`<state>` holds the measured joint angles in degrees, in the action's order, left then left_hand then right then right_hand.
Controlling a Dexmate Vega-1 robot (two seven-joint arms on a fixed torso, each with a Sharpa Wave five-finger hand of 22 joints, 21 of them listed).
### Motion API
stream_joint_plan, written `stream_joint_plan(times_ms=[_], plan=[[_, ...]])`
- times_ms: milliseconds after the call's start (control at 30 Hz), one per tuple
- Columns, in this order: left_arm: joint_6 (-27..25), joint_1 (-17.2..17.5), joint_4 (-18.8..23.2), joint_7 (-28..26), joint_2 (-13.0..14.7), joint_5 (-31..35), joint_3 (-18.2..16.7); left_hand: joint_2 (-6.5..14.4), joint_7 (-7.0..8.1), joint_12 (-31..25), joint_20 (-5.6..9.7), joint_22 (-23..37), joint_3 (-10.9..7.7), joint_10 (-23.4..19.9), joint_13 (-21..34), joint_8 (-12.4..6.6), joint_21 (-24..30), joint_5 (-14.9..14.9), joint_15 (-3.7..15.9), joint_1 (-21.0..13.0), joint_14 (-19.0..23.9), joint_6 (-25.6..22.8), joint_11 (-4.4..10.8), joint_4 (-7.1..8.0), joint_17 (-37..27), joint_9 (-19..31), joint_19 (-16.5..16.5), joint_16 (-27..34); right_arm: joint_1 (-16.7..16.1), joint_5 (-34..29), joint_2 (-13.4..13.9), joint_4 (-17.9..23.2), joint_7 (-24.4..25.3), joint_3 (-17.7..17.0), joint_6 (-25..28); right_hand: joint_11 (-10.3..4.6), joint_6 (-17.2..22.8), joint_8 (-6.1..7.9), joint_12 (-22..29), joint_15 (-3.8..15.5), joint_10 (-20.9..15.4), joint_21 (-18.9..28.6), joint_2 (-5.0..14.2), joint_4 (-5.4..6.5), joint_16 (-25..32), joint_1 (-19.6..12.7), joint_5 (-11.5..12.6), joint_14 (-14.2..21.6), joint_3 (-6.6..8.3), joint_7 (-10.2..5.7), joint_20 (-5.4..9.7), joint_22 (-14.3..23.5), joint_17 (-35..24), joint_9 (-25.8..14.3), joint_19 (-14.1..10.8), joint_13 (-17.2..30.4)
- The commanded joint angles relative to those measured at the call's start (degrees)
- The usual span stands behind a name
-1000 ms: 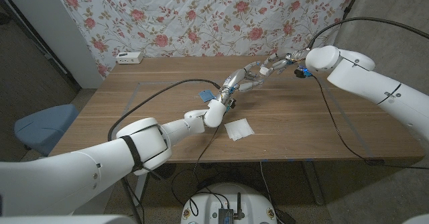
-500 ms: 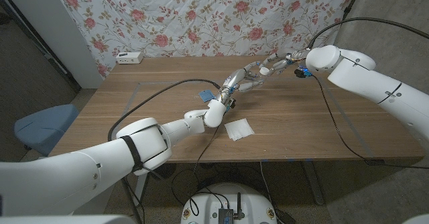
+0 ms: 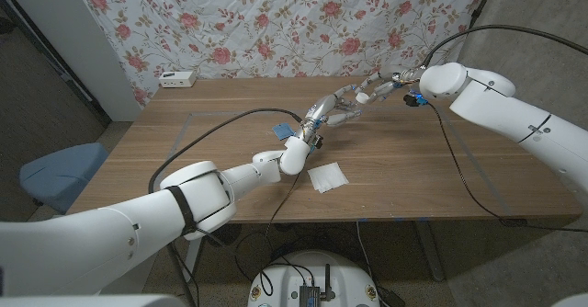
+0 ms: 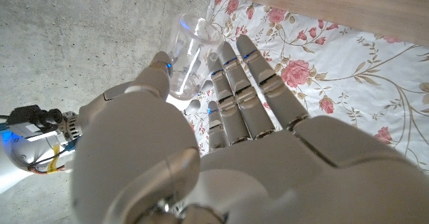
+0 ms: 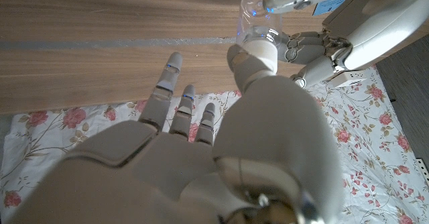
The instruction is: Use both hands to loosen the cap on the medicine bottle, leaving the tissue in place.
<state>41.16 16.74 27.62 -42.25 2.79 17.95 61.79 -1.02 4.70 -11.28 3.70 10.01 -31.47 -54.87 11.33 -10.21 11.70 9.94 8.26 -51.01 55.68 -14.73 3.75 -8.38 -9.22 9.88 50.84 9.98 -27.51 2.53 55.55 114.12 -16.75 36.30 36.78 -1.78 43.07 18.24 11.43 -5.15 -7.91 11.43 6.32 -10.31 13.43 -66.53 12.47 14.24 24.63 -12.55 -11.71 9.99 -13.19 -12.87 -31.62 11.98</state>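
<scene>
Both arms are glossy white, built of thick rounded shells; the one at the lower left of the head view carries a black band around its widest segment. A black cable loops along it, and another black cable hangs from the arm at the upper right. Each robot hand is pale grey-white with segmented fingers showing small blue marks. The other robot hand looks alike, and blue parts sit at its wrist.
</scene>
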Motion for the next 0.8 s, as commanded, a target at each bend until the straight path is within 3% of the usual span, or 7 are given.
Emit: stream_joint_plan(times_ms=[33, 200, 233, 333, 567, 800], plan=[[0.2, -0.6, -1.3, 0.0, -0.6, -0.5, 0.4, 0.7, -0.06, -0.2, -0.13, 0.1, -0.49, -3.7, 0.2, -0.47, -0.2, 0.4, 1.75, -0.2, -0.1, -0.6, 3.16, -0.05, -0.2, 0.2, -0.3, 0.0, 1.0, 0.1, 0.0, -0.8, -1.6, 0.7, -0.7, 0.37, -2.5, -1.78, -0.2, -0.30, 0.9, -0.3, -1.16, 0.21, -0.4, -0.4, -0.3, -1.1, -0.73, -0.10, -0.25, 0.3, -0.3, 0.5, 1.0, 0.1], [0.2, -0.9, -1.8, 0.1, -0.7, -0.8, 0.7, 0.7, -0.05, -0.2, -0.13, 0.1, -0.50, -3.8, 0.2, -0.46, -0.2, 0.4, 1.83, -0.2, 0.1, -0.6, 3.14, -0.06, -0.2, 0.2, -0.4, 0.0, 1.6, -0.2, -0.2, -1.4, -2.4, 1.2, -1.1, 1.00, -4.5, -3.19, -0.3, -0.68, 1.8, -0.3, -1.71, 0.37, -0.6, -0.5, -0.7, -1.7, -1.29, -0.08, -0.51, 0.3, -0.2, 0.9, 1.6, 0.1], [0.2, -1.0, -1.8, 0.1, -0.8, -0.9, 0.7, 0.7, 0.00, -0.2, -0.11, 0.1, -0.51, -3.8, 0.2, -0.47, -0.2, 0.4, 1.92, -0.2, 0.0, -0.6, 3.14, -0.05, -0.2, 0.2, -0.4, 0.0, 1.6, -0.3, -0.3, -1.4, -2.4, 1.2, -1.0, 1.04, -6.0, -4.17, -0.2, -0.76, 2.0, -0.3, -2.01, 0.56, -0.5, -0.3, -0.9, -1.8, -1.67, -0.06, -0.50, 0.3, -0.2, 1.2, 1.7, 0.1], [0.3, -1.2, -2.2, 0.2, -0.9, -1.1, 0.9, 0.7, 0.02, -0.2, -0.11, 0.1, -0.52, -3.8, 0.2, -0.46, -0.2, 0.4, 2.01, -0.2, 0.0, -0.6, 3.16, -0.07, -0.2, 0.2, -0.4, 0.0, 2.2, -0.3, -0.3, -1.7, -3.4, 1.5, -0.9, 1.73, -7.5, -5.19, -0.3, -1.10, 2.6, -0.3, -2.77, 0.69, -0.7, 0.0, -1.2, -2.2, -2.33, -0.10, -0.55, 0.3, -0.2, 1.4, 2.0, 0.1], [0.3, -1.6, -3.2, 0.3, -1.3, -1.7, 1.4, 0.7, 0.04, -0.2, -0.11, 0.1, -0.53, -3.7, 0.2, -0.41, -0.2, 0.4, 2.01, -0.1, 0.1, -0.5, 3.18, -0.06, -0.2, 0.2, -0.4, 0.0, 3.9, -0.5, -0.3, -1.8, -5.6, 2.3, 1.0, 2.76, -10.4, -6.78, -0.4, -2.11, 4.1, -0.3, -3.99, 1.04, -0.9, 0.9, -1.8, -2.7, -3.44, -0.06, -0.61, 0.3, 0.0, 1.6, 2.4, 0.1], [0.3, -2.0, -3.9, 0.3, -1.6, -2.4, 2.0, 0.6, 0.11, -0.2, 0.02, 0.1, -0.56, -3.8, 0.2, -0.36, -0.2, 0.4, 2.05, -0.2, 0.1, -0.4, 3.16, -0.11, -0.1, 0.2, -0.4, 0.0, 5.9, -0.3, -0.1, -2.1, -8.5, 3.3, 3.1, 4.69, -14.4, -8.04, -0.6, -3.62, 6.1, -0.4, -4.61, 1.51, -1.3, 2.2, -2.2, -4.2, -4.32, 0.07, -0.64, 0.3, 0.0, 1.6, 3.4, 0.1]])
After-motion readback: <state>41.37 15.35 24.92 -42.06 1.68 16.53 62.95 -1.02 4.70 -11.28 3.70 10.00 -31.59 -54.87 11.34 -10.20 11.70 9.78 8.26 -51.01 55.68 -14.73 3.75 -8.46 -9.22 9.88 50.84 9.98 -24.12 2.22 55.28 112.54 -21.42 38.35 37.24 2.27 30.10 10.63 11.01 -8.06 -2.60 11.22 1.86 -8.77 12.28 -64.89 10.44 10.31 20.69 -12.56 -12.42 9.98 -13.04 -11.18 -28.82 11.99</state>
